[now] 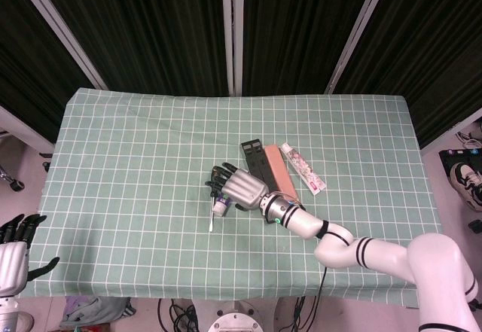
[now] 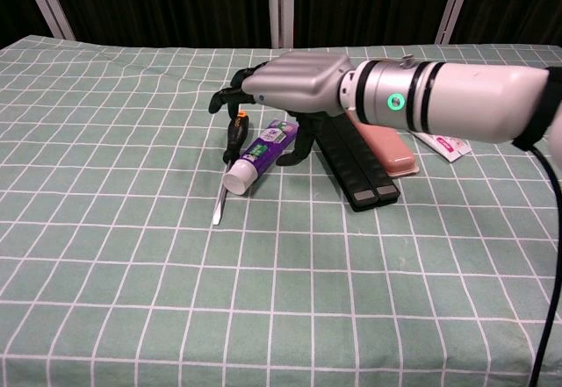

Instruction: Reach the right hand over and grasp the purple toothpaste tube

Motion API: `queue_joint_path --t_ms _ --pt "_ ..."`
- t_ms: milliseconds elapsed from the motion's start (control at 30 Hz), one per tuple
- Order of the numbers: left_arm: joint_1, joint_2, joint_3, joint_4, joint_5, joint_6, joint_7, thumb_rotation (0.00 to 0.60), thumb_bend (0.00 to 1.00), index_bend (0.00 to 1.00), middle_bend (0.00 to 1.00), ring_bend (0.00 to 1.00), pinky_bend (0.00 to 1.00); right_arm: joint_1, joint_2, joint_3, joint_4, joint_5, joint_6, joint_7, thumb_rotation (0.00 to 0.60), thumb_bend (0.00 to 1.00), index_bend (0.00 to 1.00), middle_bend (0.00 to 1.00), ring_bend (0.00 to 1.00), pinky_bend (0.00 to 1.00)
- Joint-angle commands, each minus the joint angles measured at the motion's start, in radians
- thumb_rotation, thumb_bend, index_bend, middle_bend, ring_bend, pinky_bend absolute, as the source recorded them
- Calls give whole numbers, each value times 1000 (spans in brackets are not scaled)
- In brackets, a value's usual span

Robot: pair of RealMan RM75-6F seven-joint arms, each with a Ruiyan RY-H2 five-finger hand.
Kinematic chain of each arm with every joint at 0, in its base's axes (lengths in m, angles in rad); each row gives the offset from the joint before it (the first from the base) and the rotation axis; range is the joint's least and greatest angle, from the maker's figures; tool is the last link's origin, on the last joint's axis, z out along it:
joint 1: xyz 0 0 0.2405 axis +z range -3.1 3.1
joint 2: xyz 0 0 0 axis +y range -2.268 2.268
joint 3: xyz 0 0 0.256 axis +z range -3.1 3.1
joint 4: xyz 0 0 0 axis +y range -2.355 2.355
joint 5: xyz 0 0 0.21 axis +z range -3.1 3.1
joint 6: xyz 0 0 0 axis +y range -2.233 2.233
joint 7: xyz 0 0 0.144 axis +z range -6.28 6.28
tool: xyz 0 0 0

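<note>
The purple toothpaste tube (image 2: 260, 157) lies on the green checked cloth, its white cap (image 1: 219, 208) toward the front. My right hand (image 2: 294, 84) hovers above it with fingers spread and thumb hanging down beside the tube; it holds nothing. In the head view the right hand (image 1: 238, 187) covers most of the tube. My left hand (image 1: 15, 248) hangs open off the table's front-left corner.
A black-and-orange screwdriver (image 2: 230, 146) lies just left of the tube. To its right lie a long black case (image 2: 358, 163), a pink case (image 2: 391, 152) and a pink-patterned toothpaste tube (image 1: 304, 169). The checked cloth (image 1: 120, 159) covers the table.
</note>
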Motion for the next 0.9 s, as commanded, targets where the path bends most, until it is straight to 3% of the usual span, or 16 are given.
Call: queue_joint_path --t_ms 33,200,433,900 --pt "5 -1 1 7 -7 -3 -8 600 7 197 171 97 152 29 -47 -27 57 -2 -20 -2 600 176 136 181 0 92" --pt "8 -7 0 21 -10 -3 -20 600 7 197 171 97 152 35 -61 -60 84 -13 -5 13 600 176 176 200 0 90" --pt "12 -16 0 34 -8 -1 -30 600 7 197 171 97 152 13 -73 -105 114 -61 101 51 600 201 330 295 37 104" --pt "10 -17 -1 34 -14 -18 -35 600 7 197 171 97 152 8 -99 -138 161 -46 114 56 600 213 381 329 75 110"
